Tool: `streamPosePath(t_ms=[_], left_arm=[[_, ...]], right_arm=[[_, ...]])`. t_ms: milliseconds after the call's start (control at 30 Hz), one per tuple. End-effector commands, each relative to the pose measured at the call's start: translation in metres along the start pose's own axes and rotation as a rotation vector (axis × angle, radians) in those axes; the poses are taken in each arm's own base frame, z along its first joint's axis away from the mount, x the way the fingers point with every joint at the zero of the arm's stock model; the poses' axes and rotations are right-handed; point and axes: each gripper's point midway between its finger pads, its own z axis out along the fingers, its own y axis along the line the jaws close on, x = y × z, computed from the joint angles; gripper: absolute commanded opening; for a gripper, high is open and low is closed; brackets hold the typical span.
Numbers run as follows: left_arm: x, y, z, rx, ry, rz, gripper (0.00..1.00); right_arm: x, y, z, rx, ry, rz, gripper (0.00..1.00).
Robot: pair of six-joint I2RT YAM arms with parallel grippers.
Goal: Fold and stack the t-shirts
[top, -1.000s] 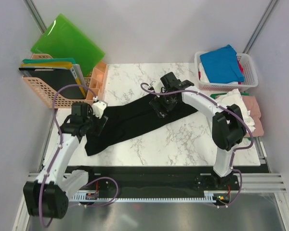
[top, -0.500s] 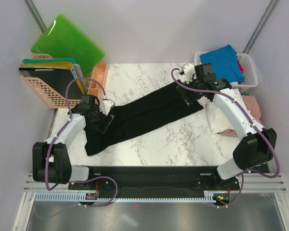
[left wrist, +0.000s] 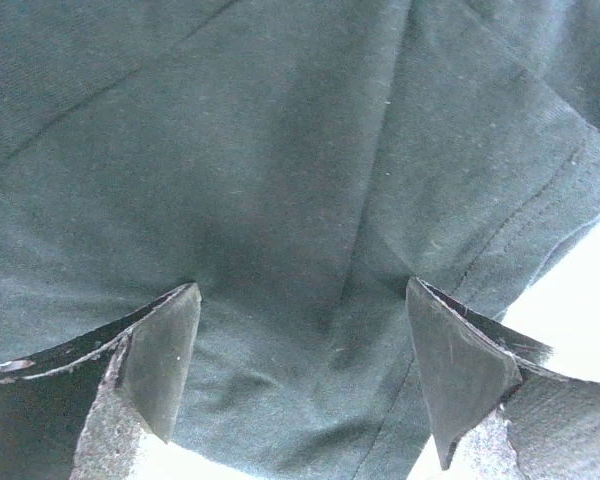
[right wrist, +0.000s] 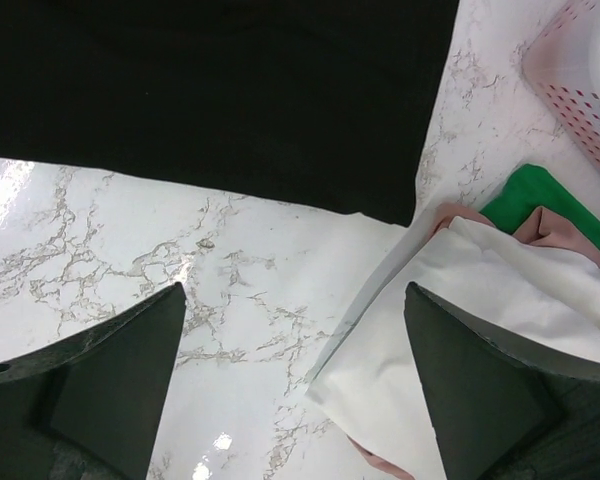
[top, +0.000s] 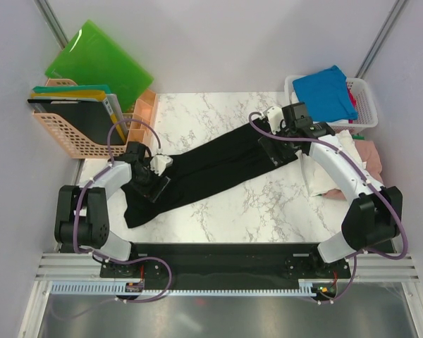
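The black t-shirt (top: 211,165) is lying stretched diagonally across the marble tabletop (top: 268,204). The left end effector (left wrist: 300,290) is hanging wide open over its lower-left end, gripping nothing. The right end effector (right wrist: 292,290) is gaping empty at its upper-right edge.

Walls: pale grey panels (top: 218,42) are closing in the back and both sides.
Corner posts: aluminium posts (top: 53,24) are slanting up at the back corners.
Table: a white marble-patterned top (top: 197,113) is catching soft, even light.
Near edge: a black rail (top: 218,257) is running across above a brushed metal sheet (top: 233,317).
Left corner: an orange basket (top: 60,137) is standing by the wall, green boards (top: 99,60) leaning behind it.
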Motion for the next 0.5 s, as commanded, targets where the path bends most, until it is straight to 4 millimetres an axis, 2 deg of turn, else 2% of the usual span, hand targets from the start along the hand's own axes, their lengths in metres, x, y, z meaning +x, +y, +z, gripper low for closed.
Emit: streamPosePath(t_ms=[0, 33, 167, 333, 400, 467], left_arm=[[0.017, -0.024, 0.004, 0.093, 0.051, 0.070, 0.91], [0.024, -0.029, 0.005, 0.107, 0.072, 0.078, 0.91], [0.030, -0.042, 0.005, 0.120, 0.103, 0.132, 0.92], [0.019, -0.065, 0.010, 0.160, 0.112, 0.172, 0.95], [0.017, -0.074, 0.015, 0.186, 0.133, 0.189, 1.00], [0.013, -0.081, 0.018, 0.202, 0.138, 0.190, 1.00]], right_arm=[[-0.006, -0.004, -0.005, 0.020, -0.041, -0.010, 0.98], [-0.006, -0.005, -0.004, 0.022, -0.039, -0.010, 0.98], [-0.001, -0.002, 0.012, 0.003, -0.010, 0.000, 0.98], [0.000, 0.004, 0.031, -0.044, 0.010, 0.028, 0.98], [-0.005, 0.004, 0.030, -0.050, -0.002, 0.031, 0.98], [-0.007, 0.004, 0.028, -0.052, -0.009, 0.033, 0.98]])
